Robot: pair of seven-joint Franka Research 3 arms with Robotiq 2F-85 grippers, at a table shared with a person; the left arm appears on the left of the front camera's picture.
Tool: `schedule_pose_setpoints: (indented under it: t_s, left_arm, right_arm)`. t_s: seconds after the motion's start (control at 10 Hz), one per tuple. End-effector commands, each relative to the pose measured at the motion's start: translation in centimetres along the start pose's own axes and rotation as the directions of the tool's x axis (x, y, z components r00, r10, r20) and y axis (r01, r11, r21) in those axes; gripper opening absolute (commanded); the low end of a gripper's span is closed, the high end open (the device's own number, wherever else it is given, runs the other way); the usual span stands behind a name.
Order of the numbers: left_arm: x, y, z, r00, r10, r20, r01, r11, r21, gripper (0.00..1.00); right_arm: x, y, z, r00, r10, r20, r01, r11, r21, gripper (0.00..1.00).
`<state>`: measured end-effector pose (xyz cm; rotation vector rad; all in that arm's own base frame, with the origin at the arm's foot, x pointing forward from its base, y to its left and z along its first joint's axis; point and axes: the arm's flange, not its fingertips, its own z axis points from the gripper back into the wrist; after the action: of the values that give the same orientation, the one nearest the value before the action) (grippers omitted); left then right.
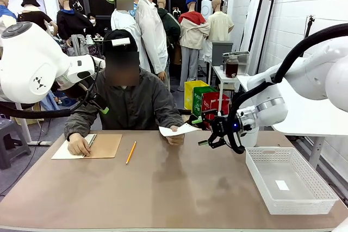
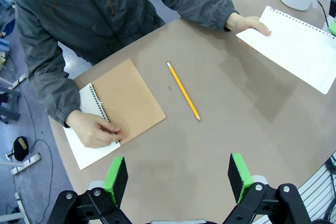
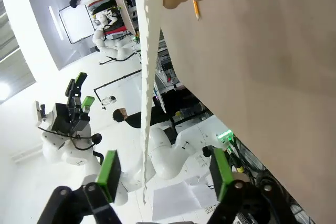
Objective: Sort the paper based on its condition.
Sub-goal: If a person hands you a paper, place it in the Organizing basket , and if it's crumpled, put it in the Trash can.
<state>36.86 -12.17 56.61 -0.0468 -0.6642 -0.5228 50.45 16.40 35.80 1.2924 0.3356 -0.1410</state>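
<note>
The handover is under way, and the sorting itself is not yet done. The person's hand (image 1: 175, 137) holds the paper (image 1: 178, 130) out above the tabletop (image 1: 163, 188), its free end pointing toward the right tool (image 1: 209, 132). In the right wrist view the paper (image 3: 148, 77) hangs edge-on between the green pads (image 3: 108, 174), which stand wide on either side without touching it; nothing is gripped. The sheet looks flat and uncrumpled, with a perforated edge, so I judge it the clean kind, though its far face is hidden.

The left tool (image 2: 178, 179) hovers high over the left side of the tabletop, jaws wide apart and empty. Under it lie the notebook (image 2: 123, 100), which the person's other hand (image 2: 94, 129) presses down, and a pencil (image 2: 183, 91) well apart from the paper (image 2: 294, 45).

What remains: close on the sheet, take it from the hand, and carry it to its place, probably the basket (image 1: 318, 194) at the right, which holds only a small white scrap.

The path from paper to basket is bare tabletop. The basket's near rim sits just beside the tabletop's right edge, and the person's fingers are close to the grip point.
</note>
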Motion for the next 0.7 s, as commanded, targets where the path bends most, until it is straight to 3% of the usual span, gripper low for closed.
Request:
schedule_pose_setpoints:
  t_s: [0.0,0.2,0.4,0.6]
  left_arm:
    - [0.0,0.11,0.11,1.0,0.003,-0.005,-0.003,1.0,-0.002,1.0]
    - [0.0,0.11,0.11,1.0,0.003,-0.005,-0.003,1.0,-0.002,1.0]
    - [0.0,0.11,0.11,1.0,0.003,-0.005,-0.003,1.0,-0.002,1.0]
    - [0.0,0.11,0.11,1.0,0.003,-0.005,-0.003,1.0,-0.002,1.0]
  right_arm:
    - [0.39,0.49,0.12,1.0,0.003,0.0,-0.003,0.999,0.044,0.65]
    - [0.48,0.77,0.05,1.0,0.014,-0.008,-0.014,0.998,0.068,0.27]
    - [0.63,0.95,-0.13,1.0,0.015,-0.02,-0.014,0.998,0.069,0.0]
    - [0.73,1.04,-0.04,1.0,0.013,-0.018,-0.012,0.998,0.061,0.0]
